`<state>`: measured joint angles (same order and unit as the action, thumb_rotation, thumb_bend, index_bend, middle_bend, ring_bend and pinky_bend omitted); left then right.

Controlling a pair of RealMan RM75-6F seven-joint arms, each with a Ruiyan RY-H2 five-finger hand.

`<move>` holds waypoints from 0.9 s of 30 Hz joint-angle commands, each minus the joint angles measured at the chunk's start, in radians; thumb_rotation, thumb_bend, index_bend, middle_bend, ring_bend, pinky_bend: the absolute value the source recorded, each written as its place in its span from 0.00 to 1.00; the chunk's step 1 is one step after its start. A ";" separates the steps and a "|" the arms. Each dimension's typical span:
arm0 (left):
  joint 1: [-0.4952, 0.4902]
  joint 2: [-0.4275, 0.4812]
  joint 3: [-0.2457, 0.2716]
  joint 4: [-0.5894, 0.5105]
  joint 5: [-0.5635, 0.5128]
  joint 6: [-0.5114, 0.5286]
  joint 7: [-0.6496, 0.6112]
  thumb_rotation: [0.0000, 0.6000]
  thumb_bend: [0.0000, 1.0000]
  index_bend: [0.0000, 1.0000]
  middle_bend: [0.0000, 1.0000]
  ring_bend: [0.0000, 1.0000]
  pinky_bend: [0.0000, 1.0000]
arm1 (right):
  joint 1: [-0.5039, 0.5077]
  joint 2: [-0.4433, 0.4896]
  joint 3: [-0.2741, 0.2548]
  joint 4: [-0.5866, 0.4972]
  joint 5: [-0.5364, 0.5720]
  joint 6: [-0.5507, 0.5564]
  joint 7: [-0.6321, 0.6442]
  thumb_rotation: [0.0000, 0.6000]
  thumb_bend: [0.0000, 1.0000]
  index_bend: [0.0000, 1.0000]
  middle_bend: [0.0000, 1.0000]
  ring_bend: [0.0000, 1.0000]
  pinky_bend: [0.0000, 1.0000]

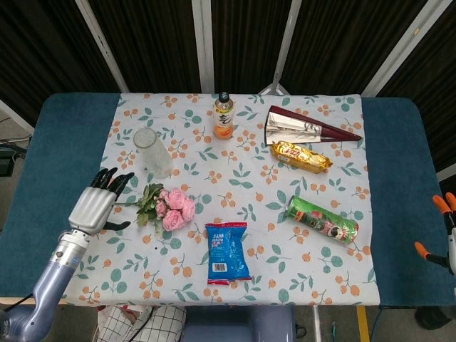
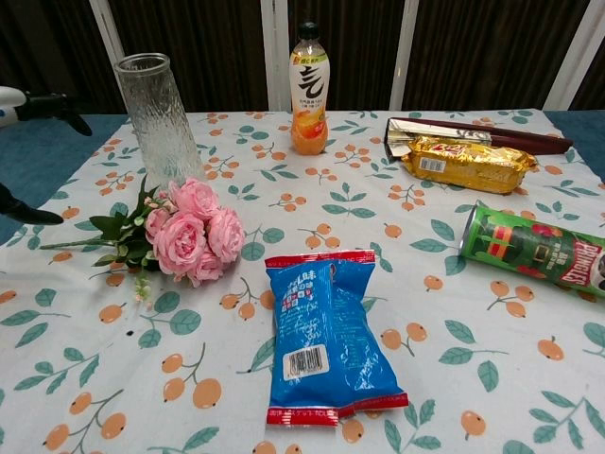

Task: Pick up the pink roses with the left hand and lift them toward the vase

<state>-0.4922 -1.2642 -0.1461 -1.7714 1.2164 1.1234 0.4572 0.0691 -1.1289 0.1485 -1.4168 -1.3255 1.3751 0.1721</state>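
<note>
- The table [image 1: 57, 135] carries a floral cloth [image 1: 249, 206].
- The left robot hand [image 1: 100, 205] hovers over the cloth's left edge, fingers spread wide and holding nothing, just left of the rose stems.
- The vase [image 2: 156, 118] stands upright just behind the roses.
- The roses [image 2: 189, 236] lie flat on the cloth.
- The right robot hand [image 1: 443, 231] shows only at the frame edge; I cannot tell its grip.

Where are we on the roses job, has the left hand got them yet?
Not yet. Done: the left hand is over the tablecloth, just left of the pink roses, fingers spread and empty. In hand: the approach to the stems, which point toward it. Left: gripping the bunch, which lies flat on the cloth, and lifting it toward the vase standing upright just behind. The right hand waits at the table's far right edge.
</note>
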 commanded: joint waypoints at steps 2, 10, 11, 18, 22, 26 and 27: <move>-0.118 -0.086 -0.053 0.024 -0.210 -0.094 0.175 1.00 0.10 0.07 0.15 0.00 0.00 | -0.001 0.001 0.001 -0.003 0.002 0.002 0.000 1.00 0.24 0.14 0.05 0.12 0.08; -0.215 -0.235 -0.026 0.166 -0.361 -0.153 0.277 1.00 0.10 0.07 0.15 0.00 0.00 | -0.005 0.001 0.002 -0.002 0.005 0.007 0.013 1.00 0.24 0.14 0.05 0.12 0.08; -0.221 -0.250 -0.024 0.184 -0.365 -0.156 0.277 1.00 0.10 0.08 0.15 0.00 0.00 | -0.005 0.001 0.002 -0.002 0.006 0.006 0.014 1.00 0.24 0.14 0.05 0.12 0.08; -0.267 -0.400 -0.013 0.365 -0.316 -0.201 0.198 1.00 0.15 0.13 0.24 0.00 0.00 | -0.006 0.001 0.006 0.000 0.015 0.002 0.029 1.00 0.24 0.14 0.05 0.12 0.08; -0.273 -0.444 -0.015 0.417 -0.245 -0.176 0.143 1.00 0.26 0.27 0.40 0.02 0.00 | -0.008 0.001 0.009 0.000 0.016 0.006 0.039 1.00 0.24 0.14 0.05 0.12 0.08; -0.270 -0.461 -0.012 0.443 -0.188 -0.139 0.112 1.00 0.34 0.39 0.52 0.11 0.01 | -0.009 0.000 0.012 0.005 0.017 0.008 0.052 1.00 0.24 0.14 0.05 0.12 0.08; -0.267 -0.462 -0.013 0.446 -0.172 -0.127 0.097 1.00 0.34 0.41 0.54 0.13 0.01 | -0.010 -0.001 0.012 0.006 0.016 0.011 0.055 1.00 0.24 0.14 0.05 0.12 0.08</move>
<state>-0.7607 -1.7173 -0.1592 -1.3350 1.0225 0.9764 0.5758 0.0596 -1.1294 0.1604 -1.4112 -1.3093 1.3850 0.2258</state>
